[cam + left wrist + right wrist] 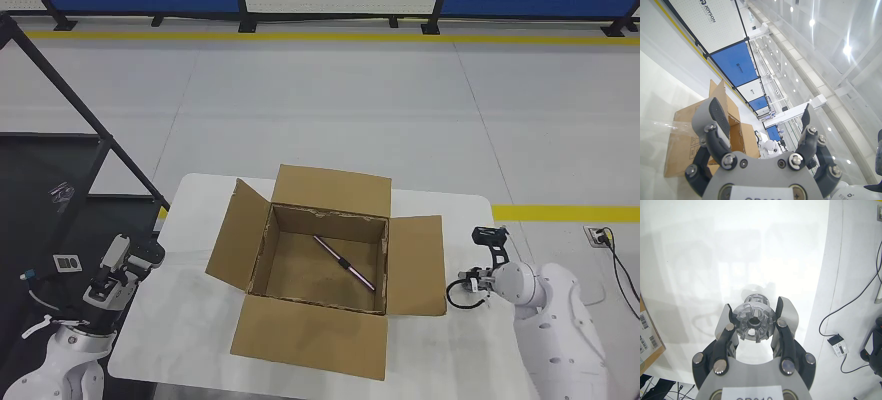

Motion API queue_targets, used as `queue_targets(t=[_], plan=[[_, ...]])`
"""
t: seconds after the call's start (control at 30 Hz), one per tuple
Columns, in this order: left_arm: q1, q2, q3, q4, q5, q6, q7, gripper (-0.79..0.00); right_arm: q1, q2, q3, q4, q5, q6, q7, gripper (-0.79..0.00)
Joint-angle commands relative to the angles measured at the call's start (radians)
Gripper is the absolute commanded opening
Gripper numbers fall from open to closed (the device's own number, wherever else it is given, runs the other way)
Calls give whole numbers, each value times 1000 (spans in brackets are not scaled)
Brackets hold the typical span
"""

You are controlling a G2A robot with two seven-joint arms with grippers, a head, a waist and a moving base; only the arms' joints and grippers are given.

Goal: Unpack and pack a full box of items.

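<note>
An open cardboard box (325,262) stands in the middle of the white table (200,200), all four flaps folded out. A thin pink-and-dark pen (344,262) lies slanted on its floor. To the box's right, over the table, my right gripper (754,317) is shut on a grey metal gear-like part (755,324); the top view places that gripper (478,283) just past the box's right flap. My left gripper (763,115) is open and empty, tilted upward off the table's left edge, with the box (696,132) behind its fingers; from above it (128,262) sits left of the box.
A black frame (75,110) rises at the far left over a dark mat. A yellow floor line (560,212) runs past the table's right end. Black cables (836,321) and a small power adapter (838,345) lie on the floor to the right.
</note>
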Motion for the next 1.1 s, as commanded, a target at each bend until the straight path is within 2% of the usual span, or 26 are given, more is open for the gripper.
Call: queue_targets(t=[0.0, 0.2, 0.23, 0.27, 0.4, 0.5, 0.67, 0.83, 0.97, 1.07], plan=[[0, 0, 0, 0, 0, 0, 0, 0, 7, 1, -4, 14, 9, -4, -6, -477], [0, 0, 0, 0, 0, 0, 0, 0, 13, 4, -13, 26, 21, -2, -9, -397], [0, 0, 0, 0, 0, 0, 0, 0, 12, 5, -12, 21, 23, 0, -8, -357], [0, 0, 0, 0, 0, 0, 0, 0, 10, 6, -8, 12, 26, 1, -6, -259], [0, 0, 0, 0, 0, 0, 0, 0, -19, 15, 25, -83, 24, 26, -2, -117], [0, 0, 0, 0, 0, 0, 0, 0, -70, 22, 69, -242, 28, 57, 8, 0], [0, 0, 0, 0, 0, 0, 0, 0, -135, 31, 85, -504, -25, 89, 108, 0], [0, 0, 0, 0, 0, 0, 0, 0, -180, 31, 48, -787, -2, 72, 85, 0], [0, 0, 0, 0, 0, 0, 0, 0, -168, 29, -74, -951, 27, -33, 67, 0], [0, 0, 0, 0, 0, 0, 0, 0, -68, 23, -226, -902, 58, -130, 108, 0]])
